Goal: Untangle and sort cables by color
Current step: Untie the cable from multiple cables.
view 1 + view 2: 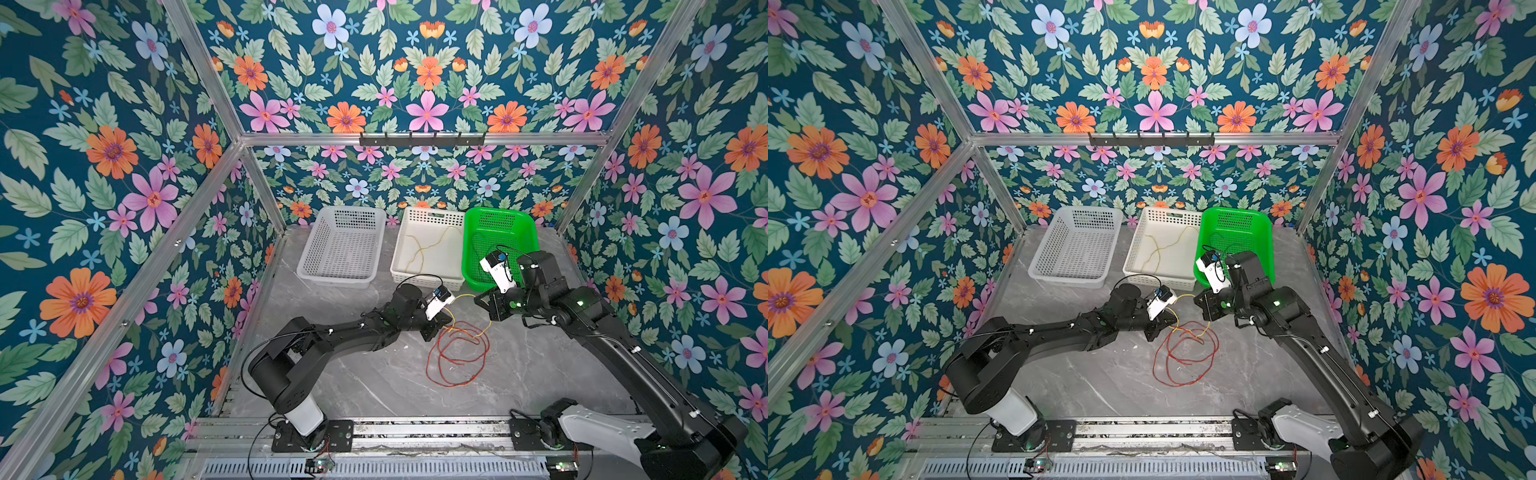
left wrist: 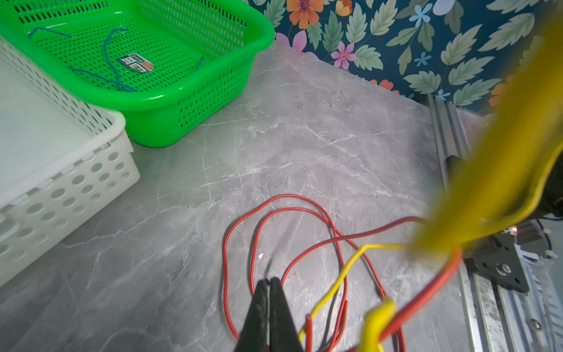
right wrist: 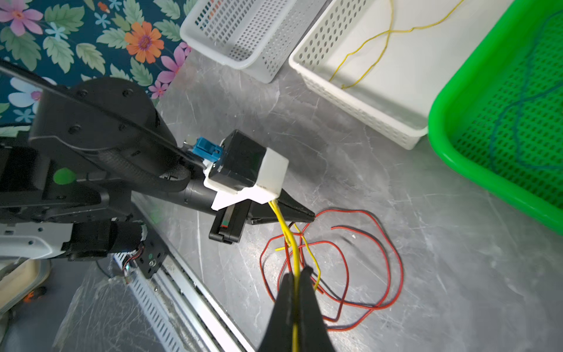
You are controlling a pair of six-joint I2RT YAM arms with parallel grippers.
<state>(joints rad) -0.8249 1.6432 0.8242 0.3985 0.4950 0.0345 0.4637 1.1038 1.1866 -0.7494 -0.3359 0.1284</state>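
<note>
Two colours are left on the table (image 1: 374, 382): a yellow cable (image 3: 293, 259) and a red cable (image 2: 289, 195). They lie mixed up in loops just below the middle of the frame in both top views. The right gripper (image 3: 297, 273) pinches the yellow cable. The left gripper (image 2: 268, 280) has its fingers pressed together, and I see nothing between them.

The step in hand looks like pulling the yellow cable out of the red one. Part of the job looks done. More yellow cables (image 3: 390, 30) lie in the white basket (image 1: 424, 277), and teal cables (image 2: 105, 50) lie in the green basket (image 1: 468, 249). The grey basket (image 1: 332, 277) has nothing in it.

The next move likely needs care. The yellow cable runs from the right gripper up onto the left arm's camera block, so it should come off there first. Then it needs a slow lift so the red loops slip off, and a carry to the white basket.

The right wrist view shows the pinch up close. It also shows the cable resting on the left arm. The top views show both too, but in less detail. The left wrist view shows a fat, blurry yellow band across the lens and the left gripper's closed tips. Only the top views show both arms whole.
</note>
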